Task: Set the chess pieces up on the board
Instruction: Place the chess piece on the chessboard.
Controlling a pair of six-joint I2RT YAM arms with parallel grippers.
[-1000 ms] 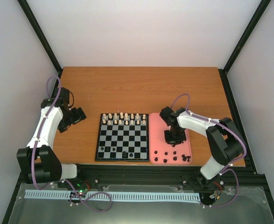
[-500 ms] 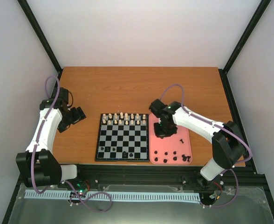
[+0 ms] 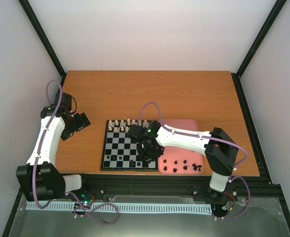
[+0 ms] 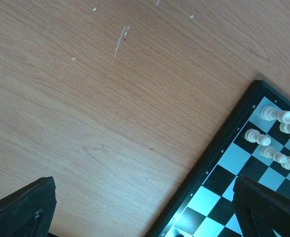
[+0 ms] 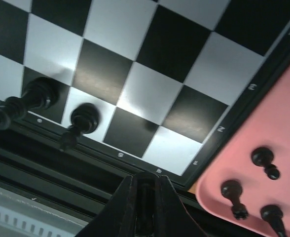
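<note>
Fingers (image 5: 125,197) of your right gripper (image 5: 144,181) are pinched shut, contents unclear; left gripper (image 3: 82,121) gapes empty. Many chess pieces (image 5: 83,119) stand on the board (image 5: 169,42); fewer wait in the tray (image 5: 283,98), lower right.

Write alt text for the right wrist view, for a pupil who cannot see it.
The shut right pincer hangs over the edge of the board. At left, black pieces stand on its edge squares; more sit in the pink tray at right.

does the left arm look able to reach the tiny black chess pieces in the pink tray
Probably not: the black pieces lie past the black-and-grey chessboard, and the right arm stretches across that side.
</note>
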